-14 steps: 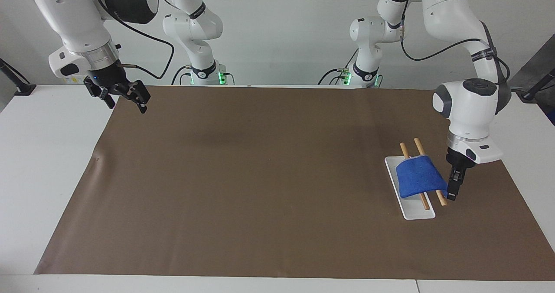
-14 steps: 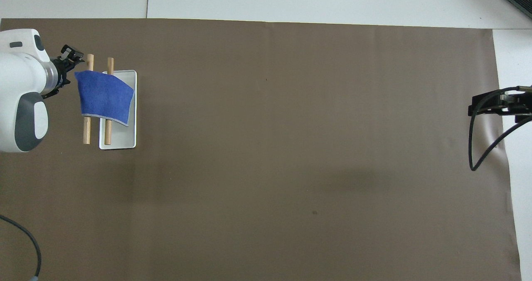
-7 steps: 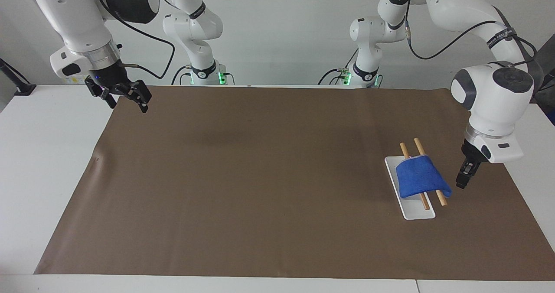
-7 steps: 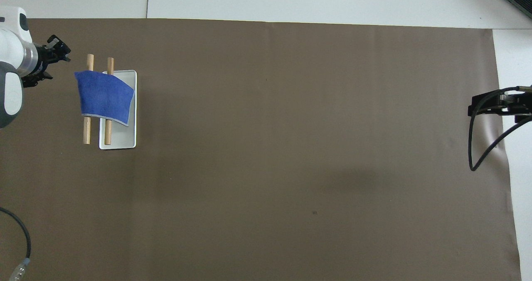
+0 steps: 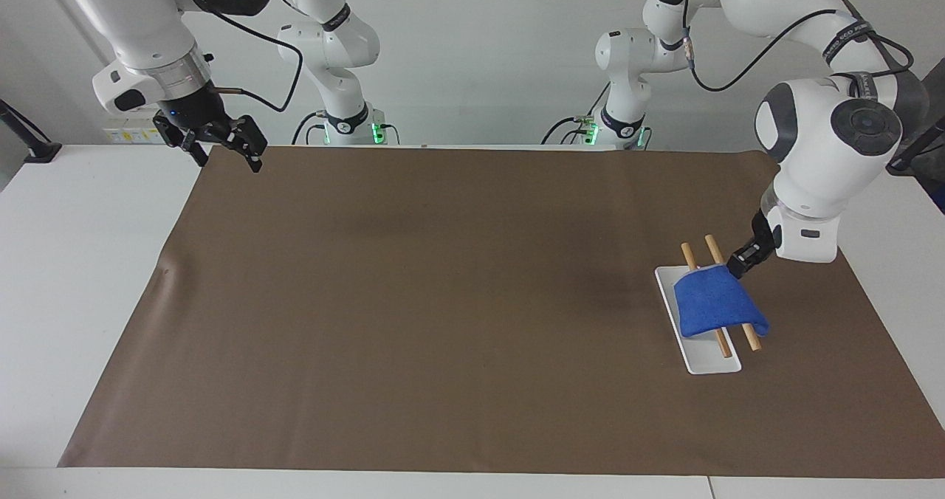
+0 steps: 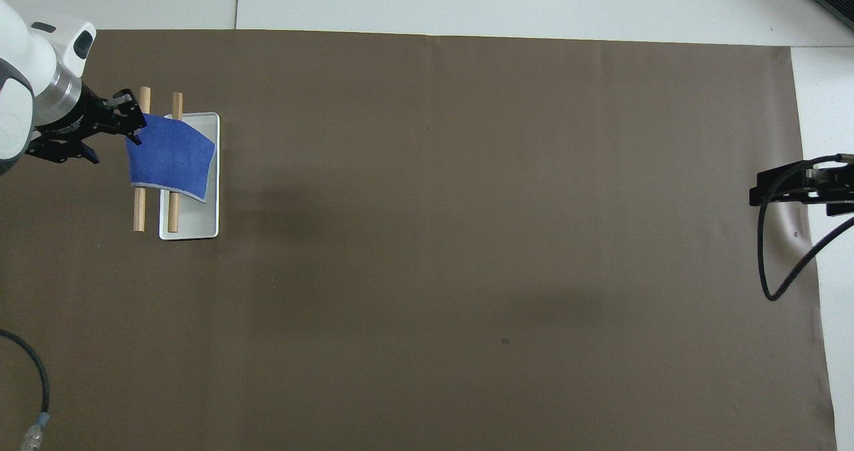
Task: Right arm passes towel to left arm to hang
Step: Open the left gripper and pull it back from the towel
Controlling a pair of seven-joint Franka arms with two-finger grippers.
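The blue towel (image 5: 712, 303) hangs draped over two wooden rods (image 5: 712, 252) that lie across a white tray (image 5: 709, 362) toward the left arm's end of the table. It also shows in the overhead view (image 6: 170, 157). My left gripper (image 5: 740, 263) hangs in the air at the towel's edge toward the left arm's end, also seen from overhead (image 6: 130, 121). I cannot tell whether it touches the cloth. My right gripper (image 5: 227, 158) is open and empty, held above the brown mat's corner at the right arm's end, and waits there (image 6: 767, 187).
A brown mat (image 5: 443, 300) covers most of the white table. A loose black cable (image 6: 780, 264) hangs from the right wrist. Another cable hangs in the air on the left arm.
The left gripper left the towel's corner, swung away from it, then came back higher up at the towel's edge. The towel stayed on the rods. The right gripper rose slightly.
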